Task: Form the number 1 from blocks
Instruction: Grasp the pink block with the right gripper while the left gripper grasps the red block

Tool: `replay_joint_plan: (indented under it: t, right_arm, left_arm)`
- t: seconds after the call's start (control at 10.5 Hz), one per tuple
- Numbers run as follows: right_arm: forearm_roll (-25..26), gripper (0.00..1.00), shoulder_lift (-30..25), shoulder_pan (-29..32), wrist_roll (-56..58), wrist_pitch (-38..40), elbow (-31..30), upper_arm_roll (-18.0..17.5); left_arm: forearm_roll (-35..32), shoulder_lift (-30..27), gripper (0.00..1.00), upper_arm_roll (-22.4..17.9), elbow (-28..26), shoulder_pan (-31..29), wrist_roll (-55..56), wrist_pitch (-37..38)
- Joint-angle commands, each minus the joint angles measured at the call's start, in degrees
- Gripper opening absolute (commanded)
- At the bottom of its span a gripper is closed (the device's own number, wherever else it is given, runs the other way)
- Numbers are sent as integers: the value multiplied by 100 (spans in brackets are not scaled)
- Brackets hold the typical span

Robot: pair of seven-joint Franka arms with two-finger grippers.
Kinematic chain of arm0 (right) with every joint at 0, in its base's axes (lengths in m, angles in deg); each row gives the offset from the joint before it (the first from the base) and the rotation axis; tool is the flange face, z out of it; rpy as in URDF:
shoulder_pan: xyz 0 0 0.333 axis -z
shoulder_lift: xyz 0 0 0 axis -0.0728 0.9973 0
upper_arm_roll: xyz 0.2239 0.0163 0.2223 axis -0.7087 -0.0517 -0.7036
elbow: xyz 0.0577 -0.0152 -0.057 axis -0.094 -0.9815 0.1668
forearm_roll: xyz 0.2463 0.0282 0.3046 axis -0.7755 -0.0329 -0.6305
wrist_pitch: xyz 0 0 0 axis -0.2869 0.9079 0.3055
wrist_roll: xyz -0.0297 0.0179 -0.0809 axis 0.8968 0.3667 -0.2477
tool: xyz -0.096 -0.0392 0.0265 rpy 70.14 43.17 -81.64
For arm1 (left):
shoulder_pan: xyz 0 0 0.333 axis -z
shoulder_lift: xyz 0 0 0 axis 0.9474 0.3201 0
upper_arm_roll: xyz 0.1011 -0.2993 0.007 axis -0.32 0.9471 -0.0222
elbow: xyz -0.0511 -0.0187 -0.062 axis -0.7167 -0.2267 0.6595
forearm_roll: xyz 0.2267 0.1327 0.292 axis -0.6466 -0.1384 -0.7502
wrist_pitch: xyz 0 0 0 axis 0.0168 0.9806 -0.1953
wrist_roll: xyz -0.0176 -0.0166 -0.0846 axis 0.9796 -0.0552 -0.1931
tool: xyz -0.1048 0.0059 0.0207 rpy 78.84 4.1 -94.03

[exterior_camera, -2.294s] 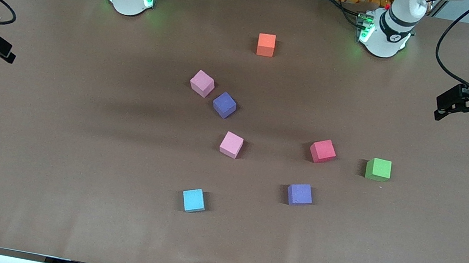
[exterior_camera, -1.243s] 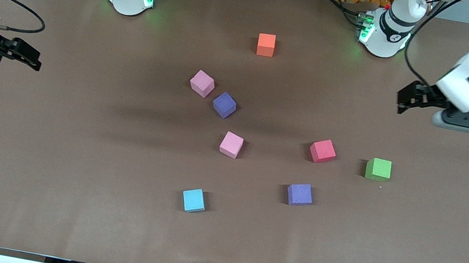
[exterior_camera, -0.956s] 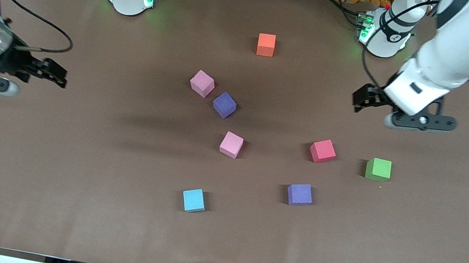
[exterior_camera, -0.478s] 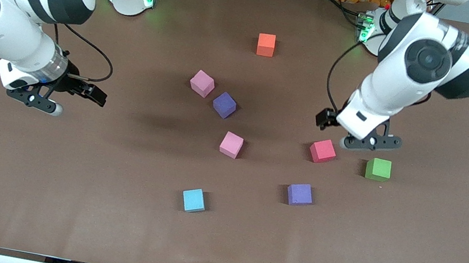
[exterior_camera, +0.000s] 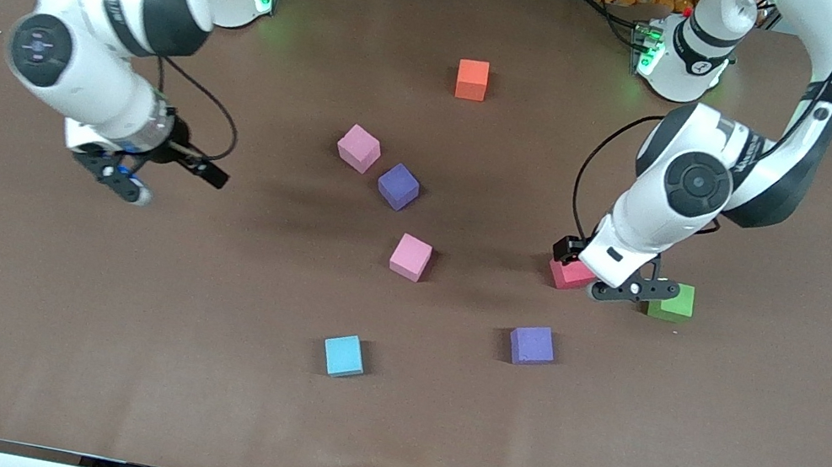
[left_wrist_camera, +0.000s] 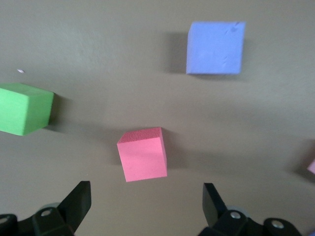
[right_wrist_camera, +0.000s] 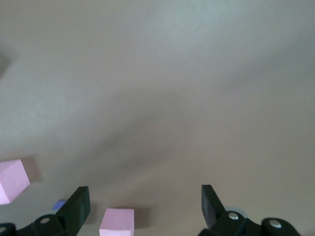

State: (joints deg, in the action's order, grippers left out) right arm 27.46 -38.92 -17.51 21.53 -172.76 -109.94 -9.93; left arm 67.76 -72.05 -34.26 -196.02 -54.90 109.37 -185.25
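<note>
With jaws spread wide, the left gripper (left_wrist_camera: 142, 206) hangs over the matte red foam cube (exterior_camera: 568, 275) right of centre frame on the brown desk (exterior_camera: 104, 350), while the right gripper (right_wrist_camera: 142, 206), jaws likewise apart, hovers over bare desk at centre left.

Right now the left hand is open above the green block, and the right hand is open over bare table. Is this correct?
Not quite. The left hand is open above the red block, not the green block, which lies beside it, as the left wrist view shows. The right hand is open over bare table.
</note>
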Motion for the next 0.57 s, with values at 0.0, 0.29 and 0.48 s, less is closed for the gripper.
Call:
replay_joint_plan:
  t: [0.0,0.29,0.48]
  right_arm:
    - [-75,100,-197,-764,-526,-706,-722,84]
    - [-83,100,206,-1406,-929,-1086,-882,84]
    - [-83,100,592,-1767,-1396,-1559,-882,84]
  left_arm:
    - [-107,142,100,-112,-319,1,117,-292]
    - [-37,397,100,-130,-355,-17,135,-354]
    - [16,573,100,-130,-346,-87,363,-538]
